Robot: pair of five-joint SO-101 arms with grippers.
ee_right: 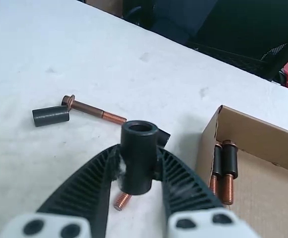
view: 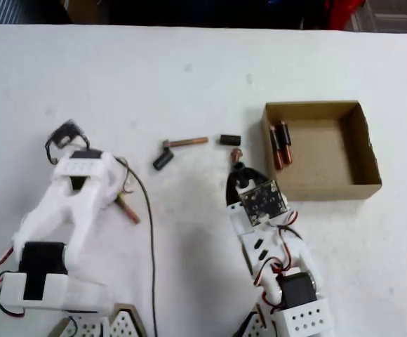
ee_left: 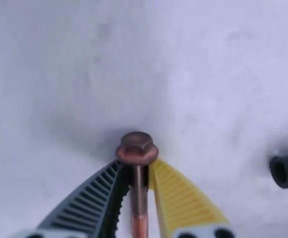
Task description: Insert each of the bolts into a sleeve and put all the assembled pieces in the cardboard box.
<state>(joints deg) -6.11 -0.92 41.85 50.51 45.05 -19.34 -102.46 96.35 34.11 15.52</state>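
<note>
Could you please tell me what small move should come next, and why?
Probably carry the left gripper, shut on the copper hex-head bolt, toward the right gripper, because that one holds the black cylindrical sleeve with one bore end exposed.

Bolt (ee_left: 138, 191) shank cut off; sleeve (ee_left: 286, 170) half cropped.

1. Cardboard box (view: 363, 151) sits at the tabletop's (view: 189, 70) right; two assembled pieces (view: 281, 145) lie along its left wall.
2. Loose bolt (view: 186, 142) lies between two loose sleeves (view: 163, 161).
3. Right tool (view: 238, 170), just beside the box, pinches a third sleeve (view: 238, 166).
4. Left tool (view: 124, 194) holds a second bolt (view: 128, 209).
</note>
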